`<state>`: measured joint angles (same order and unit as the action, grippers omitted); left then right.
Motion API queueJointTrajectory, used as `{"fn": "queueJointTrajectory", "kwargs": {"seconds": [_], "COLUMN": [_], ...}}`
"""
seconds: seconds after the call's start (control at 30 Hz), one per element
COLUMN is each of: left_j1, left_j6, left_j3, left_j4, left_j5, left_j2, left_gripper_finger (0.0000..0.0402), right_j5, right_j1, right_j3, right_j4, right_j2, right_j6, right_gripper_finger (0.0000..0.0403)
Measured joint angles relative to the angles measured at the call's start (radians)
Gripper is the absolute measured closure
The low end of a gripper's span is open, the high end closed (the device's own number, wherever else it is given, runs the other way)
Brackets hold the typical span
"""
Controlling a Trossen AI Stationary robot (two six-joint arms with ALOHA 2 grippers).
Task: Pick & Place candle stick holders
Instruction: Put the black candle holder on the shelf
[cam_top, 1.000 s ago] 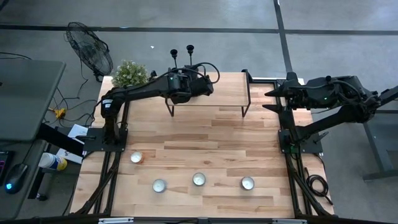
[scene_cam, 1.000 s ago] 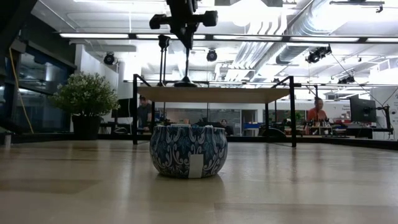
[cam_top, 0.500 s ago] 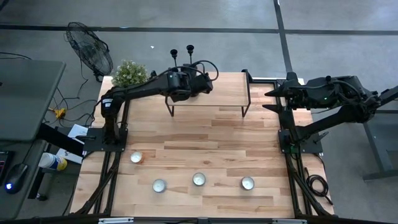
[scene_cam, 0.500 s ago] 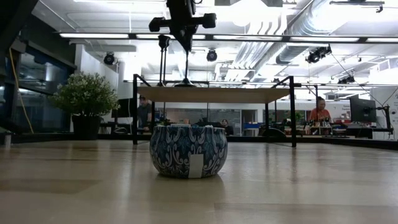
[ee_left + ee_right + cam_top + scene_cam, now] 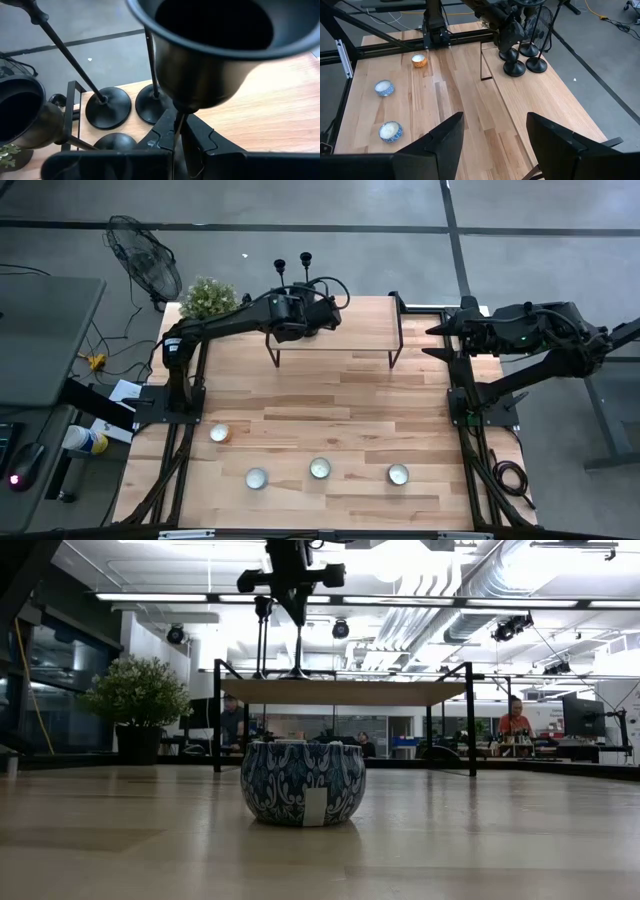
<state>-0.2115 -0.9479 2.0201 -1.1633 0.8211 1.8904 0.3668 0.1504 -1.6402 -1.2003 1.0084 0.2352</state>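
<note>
1. High view: the left gripper (image 5: 312,317) is reaching over the raised wooden shelf (image 5: 360,330) in the upper centre of the frame, at the shelf's left end. The candle stick holders (image 5: 293,262) are grouped there; two cup tops are showing just above the arm. The right gripper (image 5: 441,340) is waiting at the right edge of the table (image 5: 330,420), well apart from the group. The left arm is clearly the nearer one.

2. Low view: the left gripper (image 5: 297,608) is hanging at top centre, with a thin upright stem of one holder (image 5: 299,650) running down from it to a base on the shelf (image 5: 345,690). Whether that base is touching the shelf or just lifted cannot be told. A blue patterned bowl (image 5: 303,783) is filling the foreground.

3. Left wrist view: the fingers (image 5: 197,137) are closing narrowly around the stem of the held holder (image 5: 210,55), its cup looming at the top of the frame. Its long axis is standing upright, crosswise to the jaws. Two further bases (image 5: 108,107) are sitting just beside it and a third cup (image 5: 22,117) at the left edge, so any lift appears to need a straight vertical path.

4. Right wrist view: the right gripper's own fingers (image 5: 445,137) are standing wide apart, holding nothing. The group of holders (image 5: 520,62) is lying far off at upper centre.
</note>
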Motion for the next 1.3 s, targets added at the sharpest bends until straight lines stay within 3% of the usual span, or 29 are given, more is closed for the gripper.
{"fn": "queueJointTrajectory", "kwargs": {"seconds": [1.3], "left_j1": [-0.011], "left_j6": [0.027], "left_j3": [0.000], "left_j4": [0.017], "left_j5": [-0.032], "left_j2": [0.010], "left_gripper_finger": [0.0392], "right_j5": [0.000], "right_j1": [0.000], "right_j3": [0.000], "right_j4": [0.000], "right_j2": [0.000], "right_j6": [0.000], "right_gripper_finger": [0.0195]}}
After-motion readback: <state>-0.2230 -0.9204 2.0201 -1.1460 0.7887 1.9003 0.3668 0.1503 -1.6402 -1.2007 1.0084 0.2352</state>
